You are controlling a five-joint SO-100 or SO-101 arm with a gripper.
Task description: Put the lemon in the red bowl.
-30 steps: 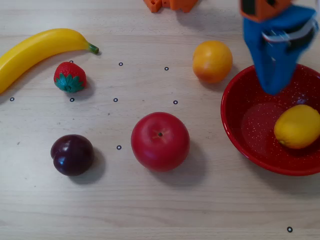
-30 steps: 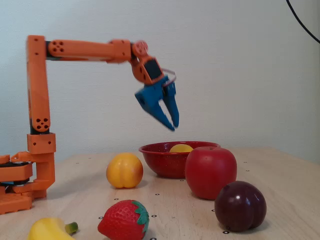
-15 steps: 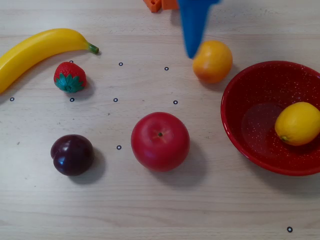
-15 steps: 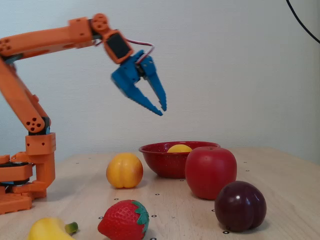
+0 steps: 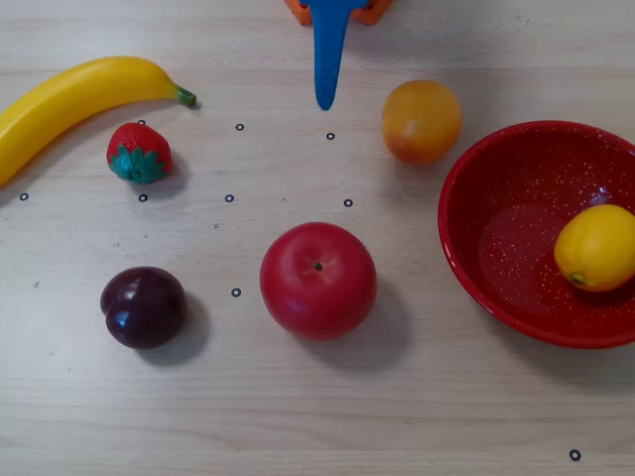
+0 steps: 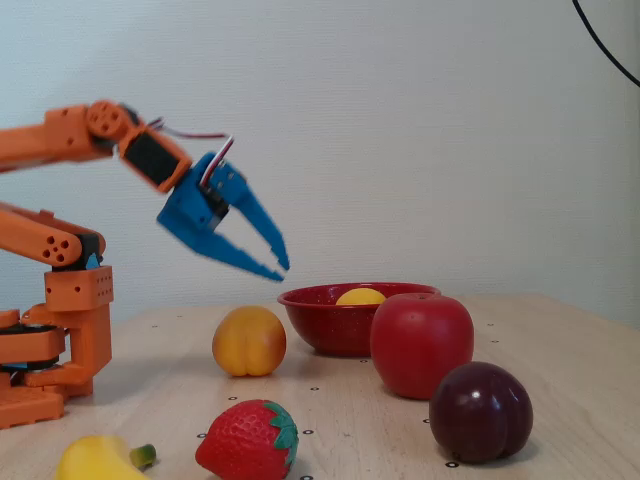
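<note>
The bright yellow lemon (image 5: 596,247) lies inside the red speckled bowl (image 5: 496,238) at the right of the overhead view. In the fixed view only its top (image 6: 360,296) shows above the bowl's rim (image 6: 320,300). My blue gripper (image 6: 281,267) is raised above the table, to the left of the bowl and apart from it. Its jaws stand slightly apart and hold nothing. In the overhead view one blue finger (image 5: 326,59) comes in from the top edge.
A red apple (image 5: 318,281), a dark plum (image 5: 144,306), a strawberry (image 5: 138,153), a banana (image 5: 74,99) and a round orange-yellow fruit (image 5: 421,121) lie on the wooden table. The orange arm base (image 6: 55,330) stands at the left of the fixed view.
</note>
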